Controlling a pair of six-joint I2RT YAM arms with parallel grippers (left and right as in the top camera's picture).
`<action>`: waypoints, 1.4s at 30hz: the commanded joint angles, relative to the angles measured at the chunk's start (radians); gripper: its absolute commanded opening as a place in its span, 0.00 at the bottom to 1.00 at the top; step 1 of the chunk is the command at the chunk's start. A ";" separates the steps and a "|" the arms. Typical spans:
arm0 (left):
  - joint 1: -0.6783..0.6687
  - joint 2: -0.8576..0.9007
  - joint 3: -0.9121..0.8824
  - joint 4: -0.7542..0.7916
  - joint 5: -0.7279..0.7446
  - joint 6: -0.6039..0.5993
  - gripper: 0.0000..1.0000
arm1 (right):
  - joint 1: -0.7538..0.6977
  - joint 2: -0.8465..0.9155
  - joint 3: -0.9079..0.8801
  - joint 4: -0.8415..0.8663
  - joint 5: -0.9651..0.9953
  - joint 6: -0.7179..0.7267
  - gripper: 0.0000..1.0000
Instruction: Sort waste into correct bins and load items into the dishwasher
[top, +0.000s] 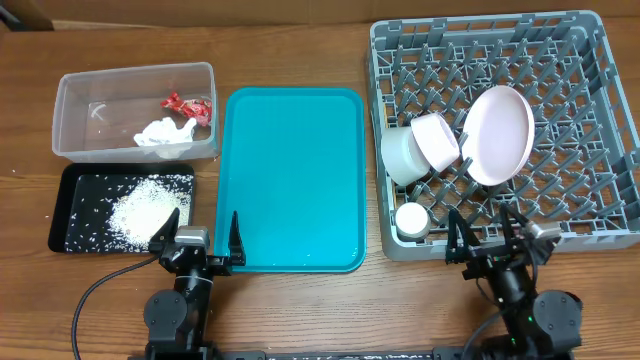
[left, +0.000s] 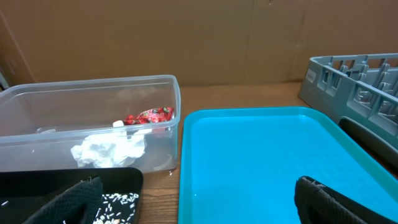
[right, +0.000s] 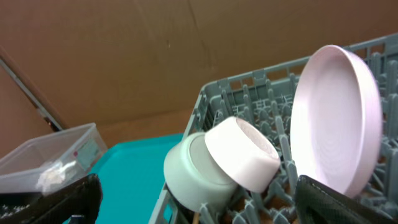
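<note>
Left claw (top: 200, 230) hangs with its fingers wide apart and nothing between them, well above the bench's near edge where the black tray (top: 62, 192) meets the teal tray (top: 290, 180). Right claw (top: 484, 228) is likewise spread and empty, at the near wall of the rack (top: 480, 22).

From the left claw, all the waste lies ahead and to the left. The rice (top: 145, 207) is heaped in the black tray just beside it. The wrapper (top: 188, 105) and tissue (top: 163, 132) sit further off in the tub (top: 70, 90). The teal tray, ahead and to the right, carries nothing.

From the right claw, the cup (top: 410, 220) stands just ahead-left in the rack's near corner. Beyond it the bowl (top: 403, 155) lies tipped on its side with the smaller dish (top: 438, 140) leaning against it. The plate (top: 498, 135) stands on edge among the pegs almost straight ahead, its face turned left. I cannot make out the chopsticks.

Sorting looks done. If any dish needs reseating, the right arm is much the nearer, and its reach runs forward and slightly left.
</note>
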 joint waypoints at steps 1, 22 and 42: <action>0.005 -0.009 -0.003 -0.001 -0.007 0.018 1.00 | -0.009 -0.013 -0.092 0.108 -0.013 -0.005 1.00; 0.005 -0.009 -0.003 -0.001 -0.007 0.018 1.00 | -0.008 -0.012 -0.185 0.204 -0.015 -0.005 1.00; 0.005 -0.009 -0.003 -0.001 -0.007 0.018 1.00 | -0.008 -0.012 -0.185 0.204 -0.015 -0.005 1.00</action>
